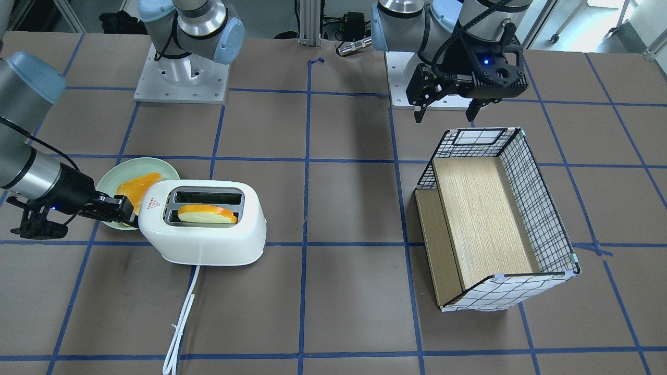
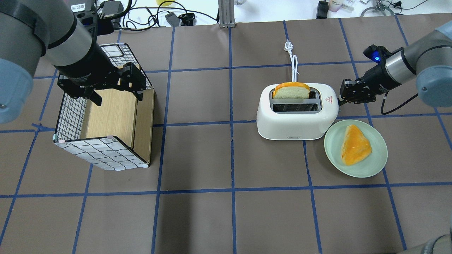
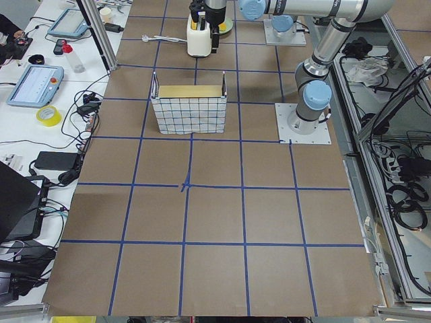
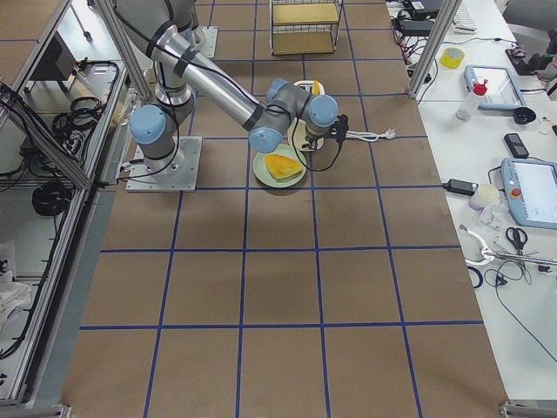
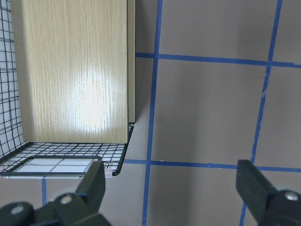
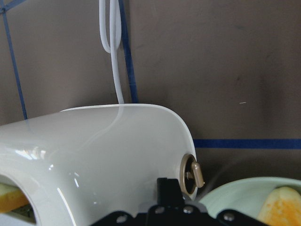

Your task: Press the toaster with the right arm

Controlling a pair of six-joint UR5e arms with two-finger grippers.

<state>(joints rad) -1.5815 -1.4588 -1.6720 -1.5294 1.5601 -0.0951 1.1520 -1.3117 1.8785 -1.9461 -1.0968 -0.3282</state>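
1 bread slice in toaster; right gripper closed @ its knob end; left gripper wide open abv wire basket.

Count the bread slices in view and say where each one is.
2. One slice stands in the toaster's slot farther from the robot; the other slice lies on the green plate beside it. The second slot looks empty.

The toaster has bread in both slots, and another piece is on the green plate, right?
Only one slot of the toaster holds bread; the other is empty, as the overhead view shows. Another piece does lie on the green plate.
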